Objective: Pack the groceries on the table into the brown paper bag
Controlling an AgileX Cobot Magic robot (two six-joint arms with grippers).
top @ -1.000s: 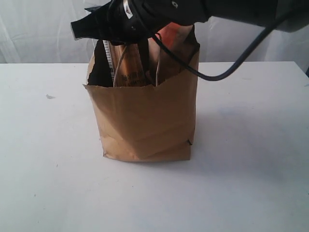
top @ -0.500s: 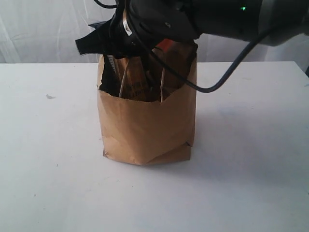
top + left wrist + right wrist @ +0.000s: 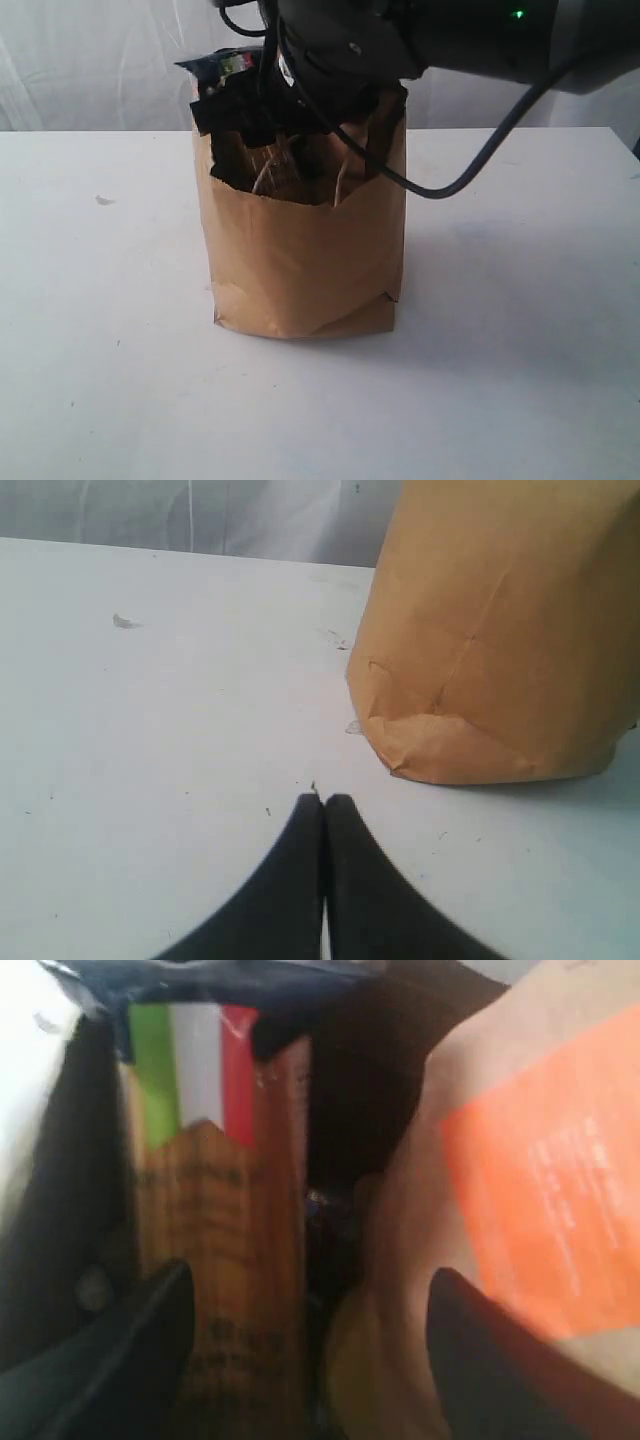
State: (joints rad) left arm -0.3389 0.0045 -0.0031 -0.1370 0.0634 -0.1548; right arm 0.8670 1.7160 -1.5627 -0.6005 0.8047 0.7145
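Held right gripper (image 3: 310, 1285) spread inside bag (image 3: 300, 260), left gripper (image 3: 322, 810) pinched shut. Risked catching spaghetti pack (image 3: 228, 66) at nine o'clock, toppling bag.

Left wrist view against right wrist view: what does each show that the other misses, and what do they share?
Only the left wrist view shows the white table, the brown paper bag from outside, down to its creased base, and the left gripper, fingers pressed together, empty. Only the right wrist view shows the spaghetti pack and brown-orange pouch side by side, with the right gripper open, one finger near each. Shared: the bag alone, outside in one, dark inside in the other.
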